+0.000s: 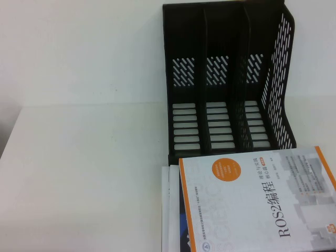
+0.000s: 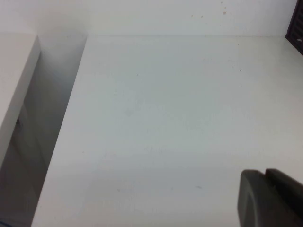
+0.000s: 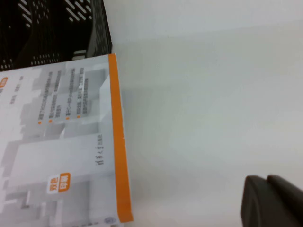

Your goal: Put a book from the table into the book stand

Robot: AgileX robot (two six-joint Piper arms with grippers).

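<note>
One black book stand (image 1: 226,84) sits on the one white table (image 1: 84,173), and it has three compartments. A stack of books lies in front of it: one orange-edged book (image 1: 257,202) on top, and what looks like two more beneath, though only their edges show. Two pincers appear, the left pincer (image 2: 270,198) and the right pincer (image 3: 272,201), one per wrist view.

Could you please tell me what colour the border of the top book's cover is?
Orange, on the top book; the right wrist view shows it best.
</note>
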